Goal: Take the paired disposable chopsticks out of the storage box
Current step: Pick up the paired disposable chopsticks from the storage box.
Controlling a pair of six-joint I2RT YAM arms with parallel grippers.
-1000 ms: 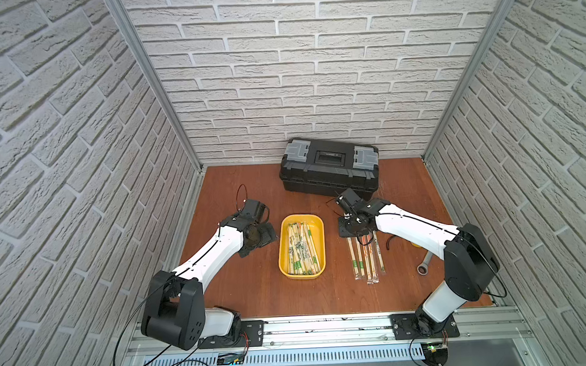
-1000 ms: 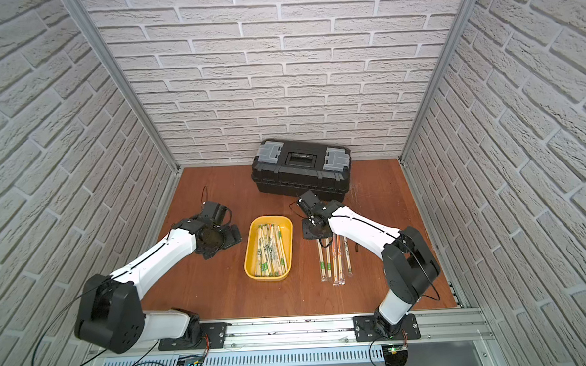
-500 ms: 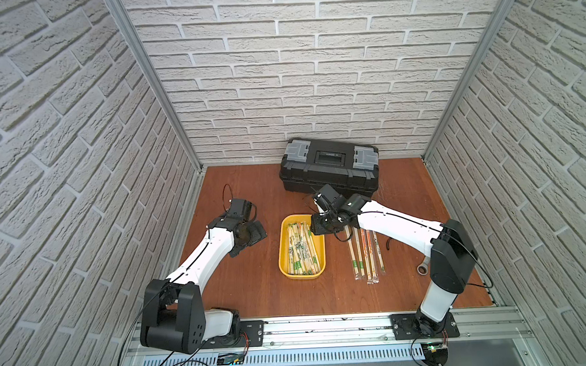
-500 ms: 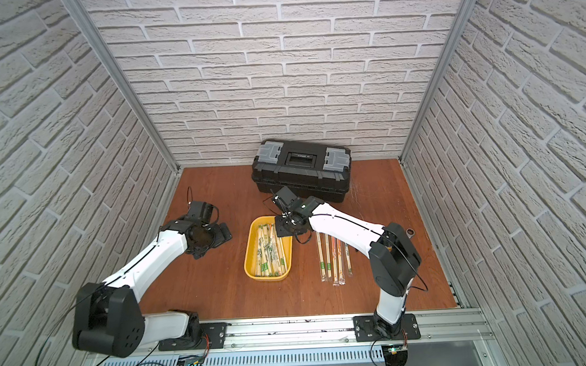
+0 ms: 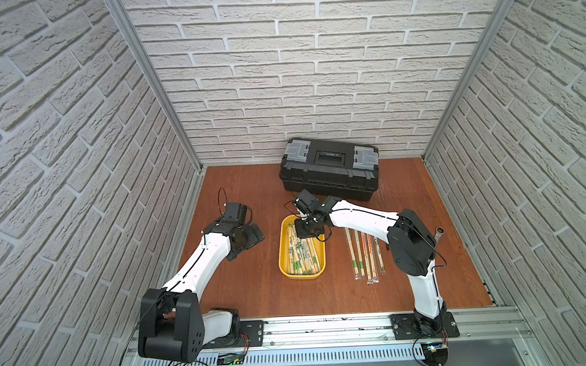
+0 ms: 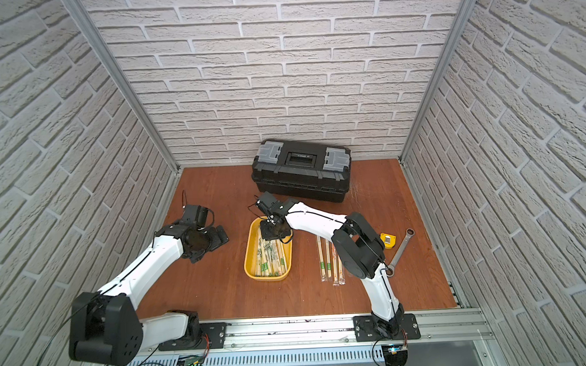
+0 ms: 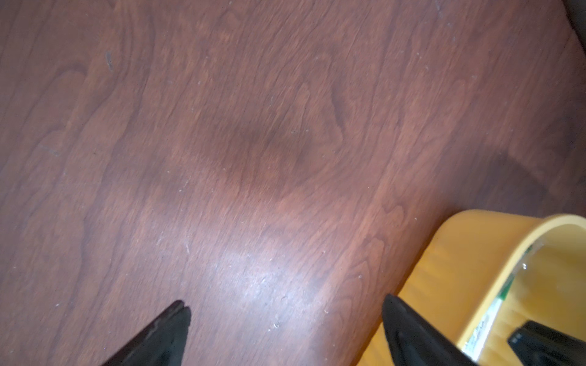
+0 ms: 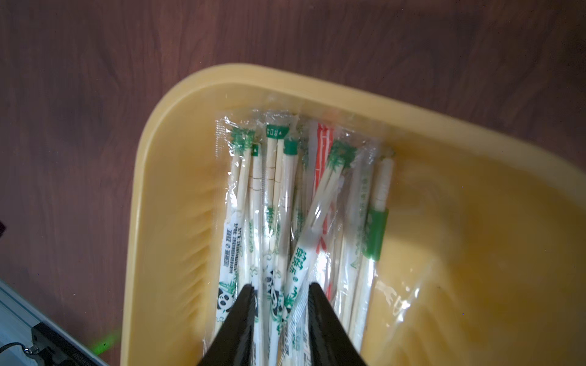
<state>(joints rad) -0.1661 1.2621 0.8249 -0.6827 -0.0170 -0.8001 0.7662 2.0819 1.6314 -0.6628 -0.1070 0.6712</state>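
We start at the right claw (image 8: 281, 286), which reaches down into the far end of the yellow tray (image 8: 142, 190). Its two black fingers (image 8: 241, 320) stand a narrow way apart, with a few wrapped chopsticks (image 8: 276, 196) running between them. We cannot tell whether the fingers press on those wrappers or only straddle them. The chopsticks lie lengthwise in the tray, heaped loosely and partly crossing. They sit in clear sleeves printed in green, one in red-orange, and some with a panda.

In both top views the right claw (image 5: 303, 233) (image 6: 270, 231) sits over the tray's far end, and the pile of chopsticks (image 5: 302, 259) fills most of the tray (image 5: 281, 256). Just to the right of the tray, a row of wrapped pairs (image 5: 364, 252) lies side by side on the brown table (image 5: 256, 289), apart from the tray.

The left claw (image 7: 285, 302) has its fingers spread wide, with nothing between them. It hangs over bare wood just beside the tray's outer wall (image 7: 459, 253). In a top view it (image 5: 253, 236) is to the left of the tray.

Behind the tray, against the back wall, stands a black toolbox (image 5: 329, 175) with grey latches, its lid down. On the right side of the table we see a wrench (image 6: 401, 247) and a small yellow tape measure (image 6: 387, 240), just beside each other.
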